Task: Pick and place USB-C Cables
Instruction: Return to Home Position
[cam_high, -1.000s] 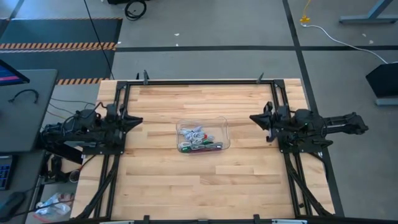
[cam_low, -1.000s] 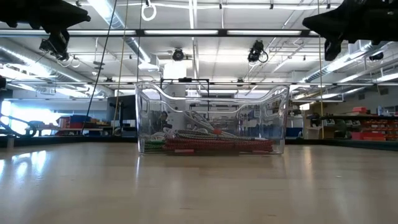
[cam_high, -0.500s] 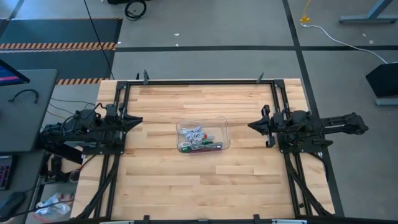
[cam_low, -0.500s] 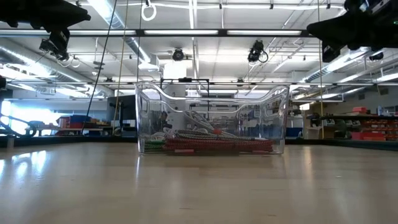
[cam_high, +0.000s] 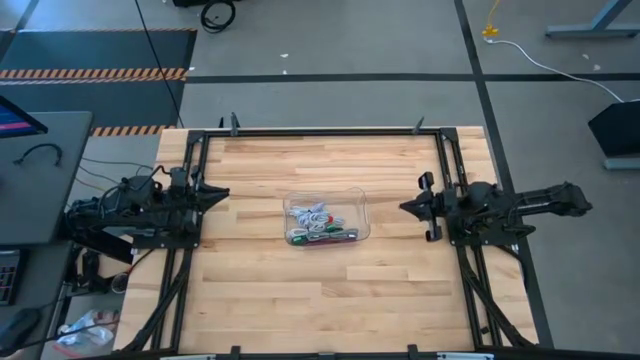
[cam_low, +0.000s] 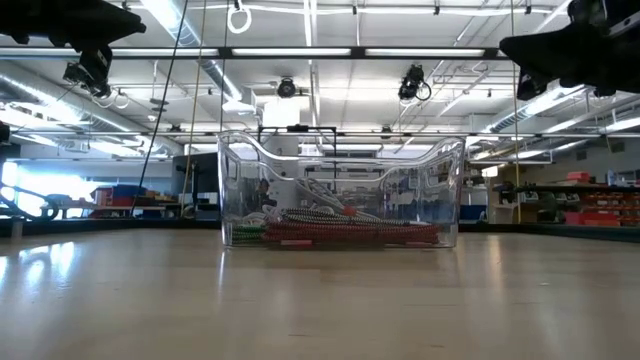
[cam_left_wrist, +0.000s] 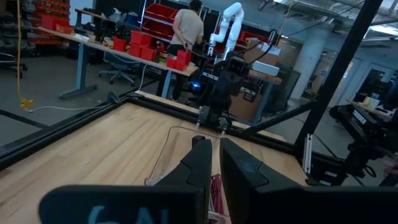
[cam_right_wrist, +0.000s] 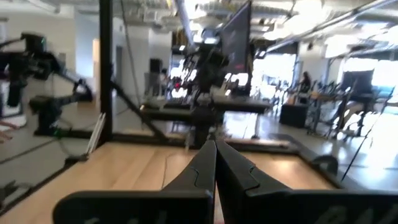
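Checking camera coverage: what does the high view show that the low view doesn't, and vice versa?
High only: both arms whole, left hand and right hand over opposite sides of the table, clear bin midway between them. Low only: the cables side-on, lying along the bin's floor, room beyond. Both: the bin holding the cables.

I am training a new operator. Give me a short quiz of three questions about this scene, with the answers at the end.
1. True or false: some USB-C cables lie on the table outside the clear bin.
2. Where is the right gripper? A) inside the bin; B) raised, to one side of the bin, apart from it; C) resting on the table.
3. Fill in: counting the left gripper and the right one, the number touching the bin is ____.
Key: 1 false; 2 B; 3 zero.
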